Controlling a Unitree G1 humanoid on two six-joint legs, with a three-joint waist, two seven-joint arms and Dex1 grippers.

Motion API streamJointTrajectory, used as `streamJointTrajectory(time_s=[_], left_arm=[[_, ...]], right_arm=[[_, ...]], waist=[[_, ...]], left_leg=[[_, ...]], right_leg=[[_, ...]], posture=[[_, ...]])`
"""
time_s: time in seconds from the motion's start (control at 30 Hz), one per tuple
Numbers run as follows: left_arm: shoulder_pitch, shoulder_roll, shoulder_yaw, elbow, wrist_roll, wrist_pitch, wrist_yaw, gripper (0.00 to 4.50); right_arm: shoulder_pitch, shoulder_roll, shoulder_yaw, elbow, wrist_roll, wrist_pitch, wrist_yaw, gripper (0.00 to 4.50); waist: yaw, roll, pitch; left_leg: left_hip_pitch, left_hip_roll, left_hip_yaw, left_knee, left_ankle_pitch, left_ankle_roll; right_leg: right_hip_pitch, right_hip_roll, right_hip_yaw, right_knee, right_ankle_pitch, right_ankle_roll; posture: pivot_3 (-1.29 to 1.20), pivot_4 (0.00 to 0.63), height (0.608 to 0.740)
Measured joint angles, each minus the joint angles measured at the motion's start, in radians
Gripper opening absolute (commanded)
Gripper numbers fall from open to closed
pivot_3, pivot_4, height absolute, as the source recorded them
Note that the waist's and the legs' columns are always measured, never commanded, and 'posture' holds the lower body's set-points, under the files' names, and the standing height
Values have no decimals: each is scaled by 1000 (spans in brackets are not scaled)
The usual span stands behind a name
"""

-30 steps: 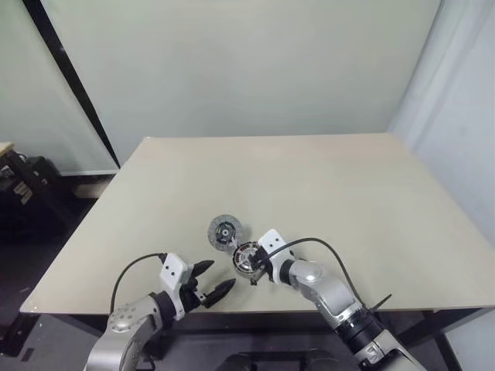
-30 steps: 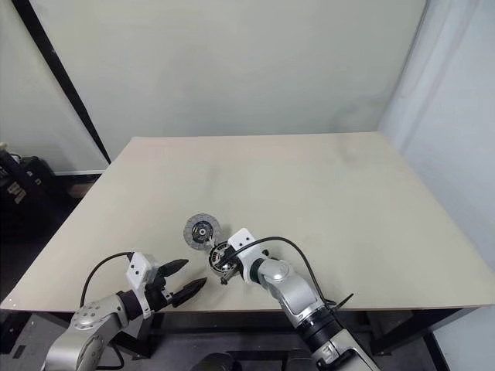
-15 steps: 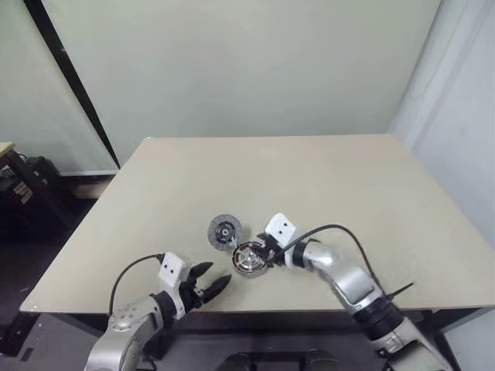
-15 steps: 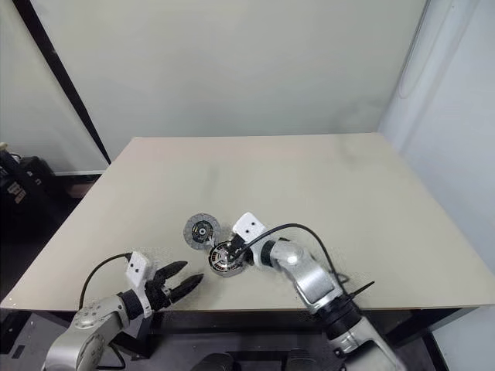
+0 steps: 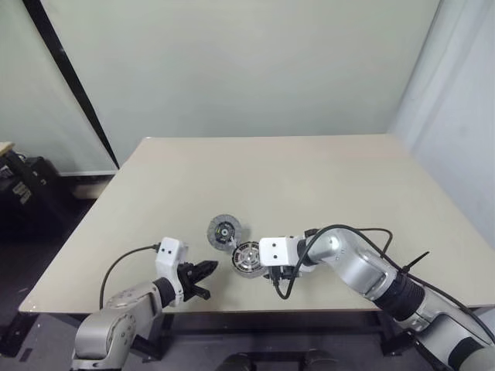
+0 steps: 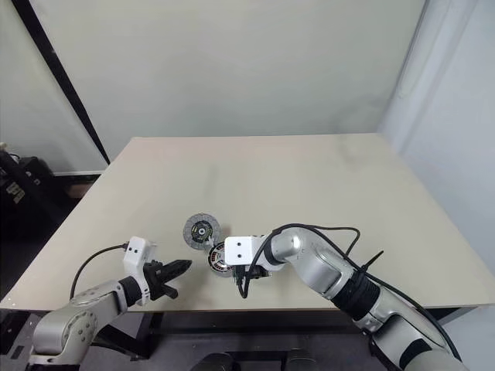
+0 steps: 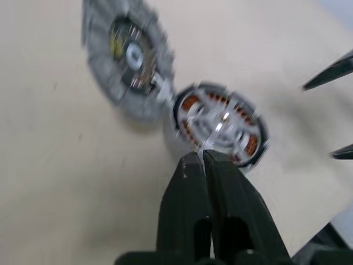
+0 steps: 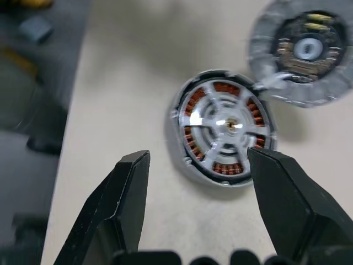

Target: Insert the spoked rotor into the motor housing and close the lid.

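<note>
The motor housing [image 5: 249, 257] lies flat near the table's front edge, its copper windings showing. The spoked rotor [image 8: 227, 126] sits inside it, silver spokes facing up. The lid [image 5: 224, 230] lies flat just behind and left of the housing, dark-centred face up, its rim touching the housing. My right gripper [image 8: 198, 155] hovers open just right of the housing, which lies ahead of the gap between its fingers, and holds nothing. My left gripper [image 5: 204, 271] is shut and empty, a short way left of the housing and pointing at it.
The tan table [image 5: 325, 185] stretches wide behind and to the right of the parts. Its front edge runs just below both grippers. A black cable [image 5: 352, 232] loops off my right forearm above the tabletop.
My right gripper let go of the housing, which went from tilted to flat, then lifted back to the right and opened. My left gripper closed from wide open.
</note>
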Motion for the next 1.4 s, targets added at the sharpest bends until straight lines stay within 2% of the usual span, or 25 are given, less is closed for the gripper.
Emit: streamJointTrajectory(time_s=[0.13,0.37,0.67,1.4], left_arm=[[-37,28,-17,-16,-10,127,27,8],[-41,48,-64,-18,1,203,49,8],[-41,49,-73,-18,19,211,60,8],[-45,47,-84,-16,58,170,52,8]], right_arm=[[-60,10,67,24,-66,-3,65,3079],[-88,66,150,94,-150,-14,113,3079],[-88,136,158,183,-215,-24,101,3079],[-83,173,156,290,-309,-59,44,3079]], waist=[[-1,0,0],[-1,0,0],[-1,0,0],[-1,-1,0]], left_leg=[[0,0,0,0,-1,-1],[1,1,-1,0,-1,-2],[1,2,-1,0,-2,-5],[2,3,-1,0,0,-7]], right_leg=[[0,0,0,0,1,1],[-1,2,0,1,2,0],[-1,4,1,2,2,-1],[-1,5,1,2,3,-2]], posture=[[0,0,740],[0,0,740],[0,0,740],[0,0,740]])
